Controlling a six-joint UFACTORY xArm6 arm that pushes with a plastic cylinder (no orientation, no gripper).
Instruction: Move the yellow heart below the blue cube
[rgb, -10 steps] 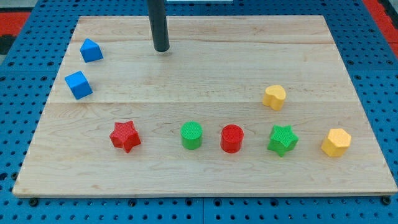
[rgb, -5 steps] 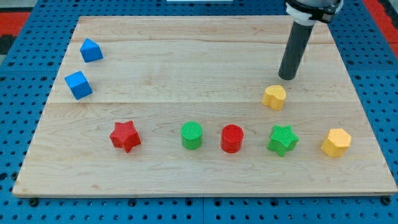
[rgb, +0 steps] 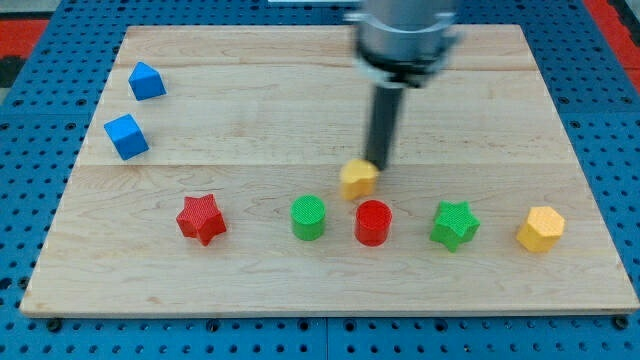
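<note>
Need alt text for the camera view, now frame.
My tip touches the yellow heart's upper right, just above the red cylinder in mid-board. The blue cube sits far off at the view's left, with another blue block above it.

No readable text, labels or numbers.

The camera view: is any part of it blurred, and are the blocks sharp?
In the camera view, the arm's upper body at the view's top is motion-blurred; my tip and the yellow heart it touches are slightly smeared; the red cylinder and blue cube look sharp under even light.
</note>
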